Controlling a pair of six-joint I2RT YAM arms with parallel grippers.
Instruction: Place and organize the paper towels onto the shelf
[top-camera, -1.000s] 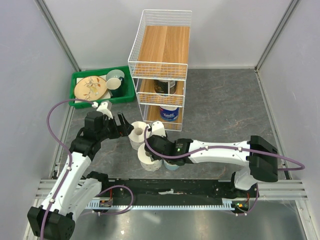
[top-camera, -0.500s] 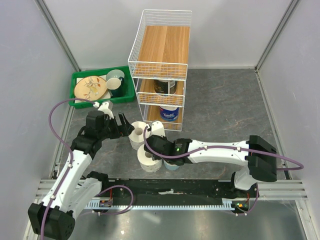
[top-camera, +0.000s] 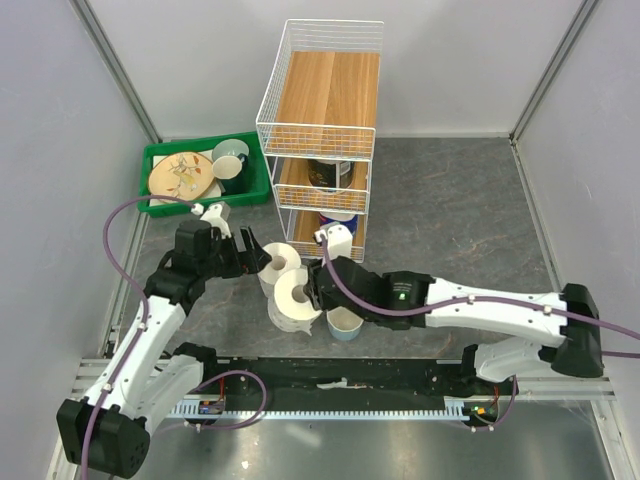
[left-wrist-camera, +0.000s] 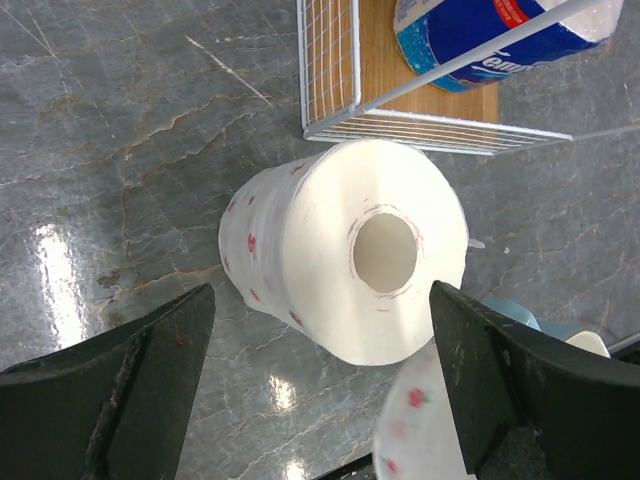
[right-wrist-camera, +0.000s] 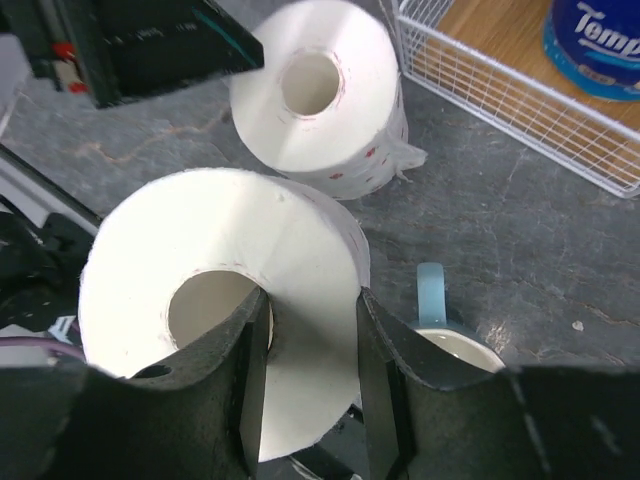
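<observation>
My right gripper (top-camera: 312, 290) is shut on the wall of a white paper towel roll (top-camera: 293, 298), one finger inside the core and one outside (right-wrist-camera: 310, 340), and holds it off the table (right-wrist-camera: 220, 300). My left gripper (top-camera: 252, 255) is open, its fingers either side of, but short of, a second white roll with red dots (left-wrist-camera: 345, 260) that stands in front of the shelf (top-camera: 320, 130). A blue-wrapped roll (left-wrist-camera: 480, 35) sits on the bottom tier and a dark-wrapped roll (top-camera: 330, 172) on the middle tier. The top board is bare.
A pale blue cup (top-camera: 343, 322) stands on the table right of the held roll, also in the right wrist view (right-wrist-camera: 455, 345). A green tray (top-camera: 160, 155) with dishes sits left of the shelf. Grey walls enclose the table.
My right gripper has lifted its roll off the table; the right arm has stretched out. My left gripper has hardly moved and is still by the standing roll.
</observation>
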